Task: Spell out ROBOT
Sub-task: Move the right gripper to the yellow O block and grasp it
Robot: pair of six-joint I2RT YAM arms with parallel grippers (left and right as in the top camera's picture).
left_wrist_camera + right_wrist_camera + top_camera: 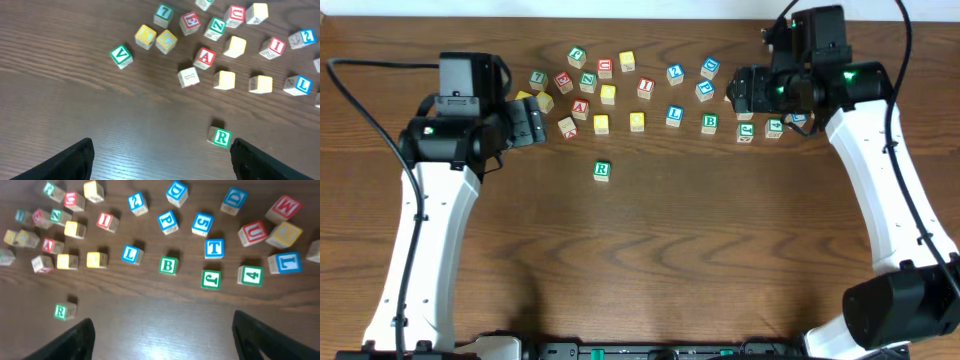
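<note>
A green-lettered R cube (pixel 601 170) sits alone on the wooden table, in front of the scattered row of cubes. In the left wrist view the R cube (pixel 220 137) lies just inside the right finger of my open left gripper (pixel 162 146), which holds nothing. The green B cube (pixel 168 265) and blue T cube (pixel 214 248) lie ahead of my right gripper (pixel 162 322), which is open and empty above bare wood. Two plain yellow-faced cubes (pixel 63 261) (pixel 96 259) sit side by side left of a blue L. In the overhead view the B cube (pixel 710 122) shows clearly.
Many other letter and number cubes are spread across the back of the table, among them a red A (pixel 204 57), a green V (pixel 121 55), a green J (pixel 210 279) and a green 4 (pixel 250 275). The left gripper (pixel 532 123) hangs at the cluster's left end, the right gripper (pixel 742 92) at its right end.
</note>
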